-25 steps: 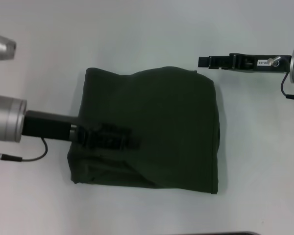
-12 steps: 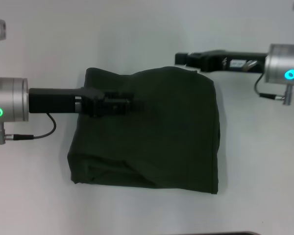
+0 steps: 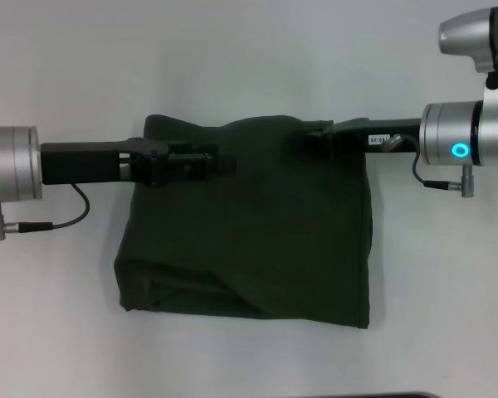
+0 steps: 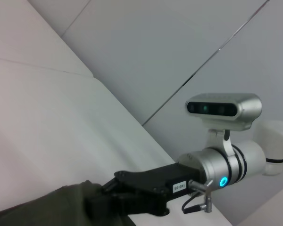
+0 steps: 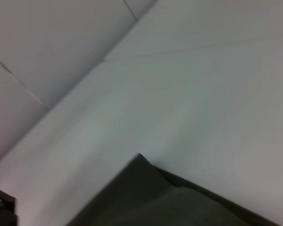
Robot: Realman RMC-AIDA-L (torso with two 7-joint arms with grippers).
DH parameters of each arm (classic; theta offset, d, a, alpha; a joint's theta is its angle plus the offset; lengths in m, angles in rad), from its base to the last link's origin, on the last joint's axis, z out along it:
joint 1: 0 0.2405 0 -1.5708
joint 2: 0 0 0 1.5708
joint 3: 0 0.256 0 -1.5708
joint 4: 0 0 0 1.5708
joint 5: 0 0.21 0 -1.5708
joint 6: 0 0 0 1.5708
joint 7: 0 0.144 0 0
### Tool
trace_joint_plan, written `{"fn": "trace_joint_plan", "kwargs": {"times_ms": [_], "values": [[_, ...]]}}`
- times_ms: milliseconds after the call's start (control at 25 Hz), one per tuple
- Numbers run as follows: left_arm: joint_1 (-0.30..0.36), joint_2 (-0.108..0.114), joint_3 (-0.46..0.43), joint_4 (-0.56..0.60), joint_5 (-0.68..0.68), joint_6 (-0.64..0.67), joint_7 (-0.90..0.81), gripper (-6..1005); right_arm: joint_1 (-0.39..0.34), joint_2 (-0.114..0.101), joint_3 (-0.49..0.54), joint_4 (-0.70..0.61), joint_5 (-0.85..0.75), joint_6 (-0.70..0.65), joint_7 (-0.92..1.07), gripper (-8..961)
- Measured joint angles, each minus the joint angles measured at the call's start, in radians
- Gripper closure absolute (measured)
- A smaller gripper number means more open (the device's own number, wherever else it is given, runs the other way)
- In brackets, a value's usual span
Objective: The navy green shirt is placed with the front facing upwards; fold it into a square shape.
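I see the white surface (image 3: 58, 332), smooth and matte, with the shirt (image 3: 257, 240) lying in the middle of it as a folded, roughly square bundle of dark olive cloth. The fabric looks soft and cottony, with shallow wrinkles, a rumpled far edge, and a thicker layered lip along the near left corner. Only plain green cloth faces up. The bundle itself sits just where it did half a second ago, with the same outline.

What has changed is my arms. The left arm has moved away from me across the cloth, so the left pincer (image 3: 220, 162) now hangs over the far left part of the shirt, close to its far edge, where before it was nearer the middle. The right arm has swung inward and toward me: the right pincer (image 3: 311, 139) was beyond the far right corner and now reaches over that far edge from the right. The two black tips point at each other with a stretch of cloth between them.

In the left wrist view the right pincer (image 4: 108, 202) meets the cloth (image 4: 47, 209); the right wrist view shows a pointed corner of the shirt (image 5: 146, 197) on the surface (image 5: 203, 94).

I cannot tell whether either pincer is apart or together; both are dark shapes against dark cloth.
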Motion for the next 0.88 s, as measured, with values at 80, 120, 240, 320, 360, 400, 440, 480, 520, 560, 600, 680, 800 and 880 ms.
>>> {"fn": "trace_joint_plan", "kwargs": {"times_ms": [80, 120, 240, 320, 360, 400, 440, 480, 520, 560, 600, 680, 800, 880], "values": [[0.0, 0.0, 0.0, 0.0, 0.0, -0.002, 0.002, 370, 0.002, 0.0, -0.023, 0.008, -0.002, 0.034, 0.012, 933], [0.0, 0.0, 0.001, 0.0, 0.0, -0.003, 0.004, 370, 0.003, 0.0, -0.036, 0.011, -0.002, 0.051, 0.016, 933], [0.0, 0.0, 0.0, 0.0, -0.001, -0.004, 0.008, 369, 0.004, 0.0, -0.053, 0.013, -0.002, 0.067, 0.018, 932], [0.002, 0.0, 0.0, 0.0, -0.001, -0.008, 0.01, 368, 0.004, 0.0, -0.056, 0.013, -0.002, 0.071, 0.018, 932], [0.003, 0.0, 0.0, 0.001, -0.001, -0.013, 0.012, 368, 0.003, 0.001, -0.055, 0.012, 0.0, 0.07, 0.017, 932], [0.003, 0.0, 0.0, 0.001, -0.001, -0.016, 0.013, 367, 0.001, 0.001, -0.053, 0.008, 0.003, 0.064, 0.014, 932], [0.004, 0.0, 0.0, 0.002, -0.001, -0.017, 0.015, 367, -0.005, 0.001, -0.049, -0.001, 0.011, 0.056, 0.007, 933], [0.004, 0.0, 0.0, 0.002, -0.002, -0.018, 0.017, 366, -0.012, 0.0, -0.047, -0.01, 0.023, 0.042, -0.002, 933], [0.005, 0.0, 0.0, 0.002, -0.006, -0.017, 0.02, 366, -0.023, -0.001, -0.046, -0.023, 0.041, 0.023, -0.013, 933], [0.006, -0.001, 0.0, 0.002, -0.013, -0.015, 0.021, 366, -0.034, -0.002, -0.045, -0.035, 0.059, 0.005, -0.024, 933], [0.008, -0.002, 0.0, 0.002, -0.021, -0.013, 0.022, 365, -0.048, -0.003, -0.044, -0.052, 0.08, -0.022, -0.039, 933], [0.011, -0.002, 0.0, 0.002, -0.03, -0.01, 0.023, 364, -0.081, -0.007, -0.04, -0.091, 0.114, -0.079, -0.058, 933], [0.026, 0.003, 0.0, 0.001, -0.07, 0.014, 0.039, 363, -0.128, -0.014, -0.035, -0.145, 0.145, -0.159, -0.075, 932], [0.034, 0.006, 0.0, 0.001, -0.078, 0.05, 0.05, 362, -0.156, -0.022, -0.033, -0.17, 0.155, -0.2, -0.09, 929]]}}
